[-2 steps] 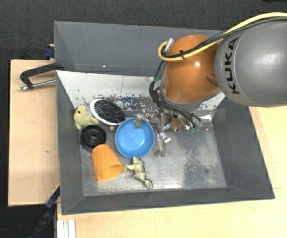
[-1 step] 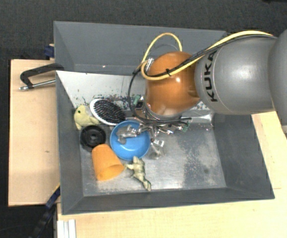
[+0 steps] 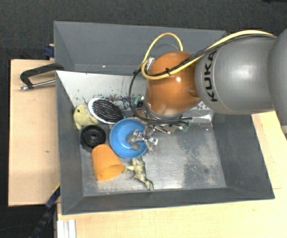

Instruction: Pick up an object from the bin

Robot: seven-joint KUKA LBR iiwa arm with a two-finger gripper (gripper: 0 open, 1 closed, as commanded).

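My gripper [image 3: 144, 140] hangs below the orange wrist cover, low in the left half of the bin. It is at the right rim of a blue round dish [image 3: 122, 138], and its metal tip sits on or just above the dish's inside. An orange cup [image 3: 106, 163] lies on its side just left of and below the dish. A small olive toy figure [image 3: 141, 173] lies right under the dish near the bin's front wall.
A black ring [image 3: 92, 136], a pale yellow soft toy [image 3: 83, 116] and a black-and-white oval brush [image 3: 106, 110] lie along the left and back of the dish. A silvery packet [image 3: 199, 120] lies under the arm. Bare bin floor stretches to the right.
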